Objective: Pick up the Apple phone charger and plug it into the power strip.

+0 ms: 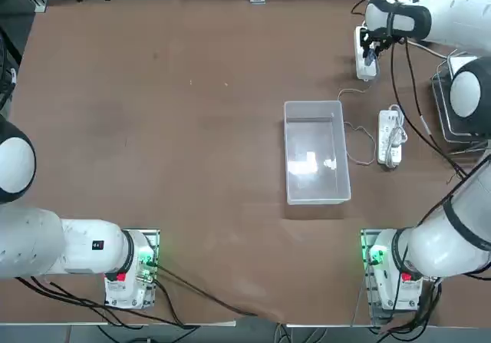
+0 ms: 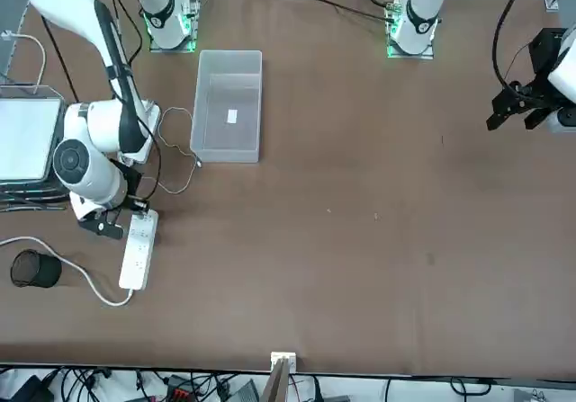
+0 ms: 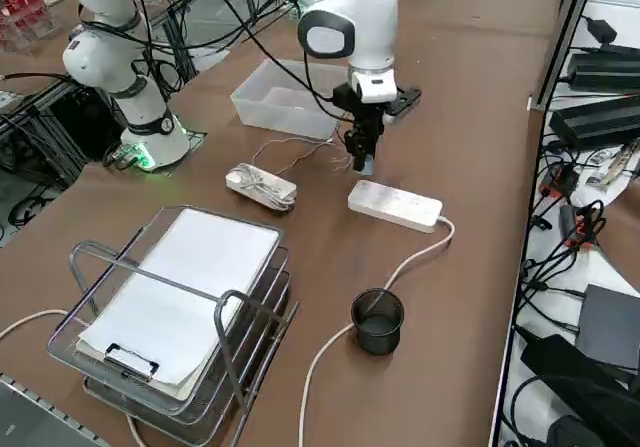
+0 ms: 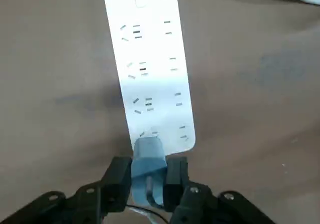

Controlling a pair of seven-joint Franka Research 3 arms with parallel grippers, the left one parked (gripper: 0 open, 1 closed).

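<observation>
The Apple phone charger (image 4: 148,170) is a small white cube, shadowed bluish in the wrist view, clamped between the two black fingers (image 4: 119,176) of the right end effector (image 4: 148,181). It sits at the near end of the power strip (image 4: 149,66), held up clear of the strip's last row of sockets; its prongs are not seated. The strip is a long narrow white bar with paired slot rows running away from the end effector, lying flat on the brown desk (image 4: 250,108). Its far end is cut off in the wrist view, and its thick white cord (image 3: 400,267) leaves that far end. The charger's thin white cable (image 3: 300,149) trails in loose curves behind the end effector toward a clear plastic bin (image 3: 285,97). From overhead and from the front, the arm hides the charger. A second white strip with bundled cord (image 3: 262,187) lies well beside the end effector.
</observation>
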